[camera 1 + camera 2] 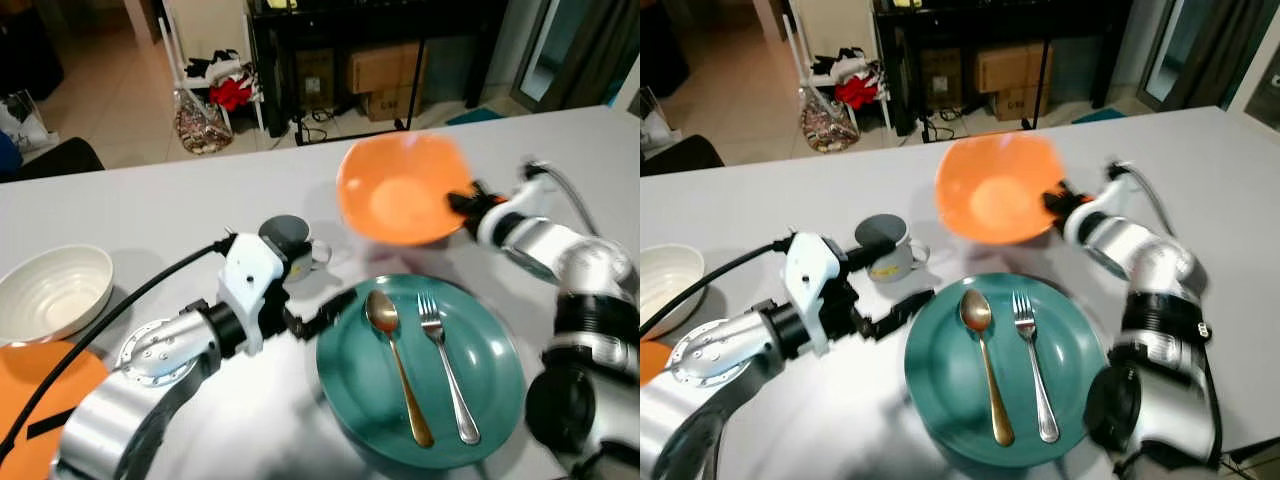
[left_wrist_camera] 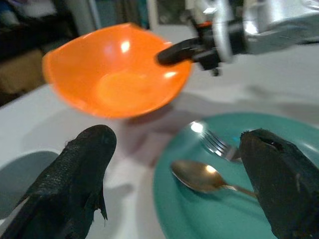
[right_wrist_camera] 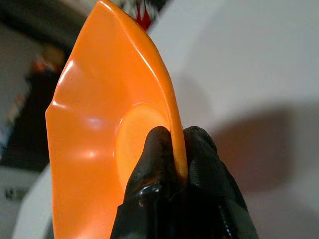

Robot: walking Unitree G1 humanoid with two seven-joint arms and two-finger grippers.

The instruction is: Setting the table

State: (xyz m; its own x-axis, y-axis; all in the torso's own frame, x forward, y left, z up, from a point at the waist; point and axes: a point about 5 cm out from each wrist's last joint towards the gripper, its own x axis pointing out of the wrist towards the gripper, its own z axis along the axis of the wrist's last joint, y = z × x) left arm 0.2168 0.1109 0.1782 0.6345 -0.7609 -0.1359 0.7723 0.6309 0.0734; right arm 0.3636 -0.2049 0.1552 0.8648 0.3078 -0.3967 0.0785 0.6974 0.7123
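An orange bowl point(image 1: 400, 190) hangs tilted above the white table point(image 1: 150, 210), just beyond a teal plate point(image 1: 500, 380). My right gripper point(image 1: 462, 205) is shut on the bowl's right rim; in the right wrist view the fingers point(image 3: 199, 164) pinch the rim point(image 3: 169, 109). On the plate lie a gold spoon point(image 1: 395, 355) and a silver fork point(image 1: 445, 365). My left gripper point(image 1: 325, 312) is open at the plate's left edge, its fingers point(image 2: 79, 174) spread with nothing between them. A grey mug point(image 1: 290, 243) stands behind the left wrist.
A white bowl point(image 1: 50, 290) and an orange plate point(image 1: 40, 400) sit at the table's left. Beyond the far edge are a dark shelf with cardboard boxes point(image 1: 385, 65) and a bag point(image 1: 200, 120) on the floor.
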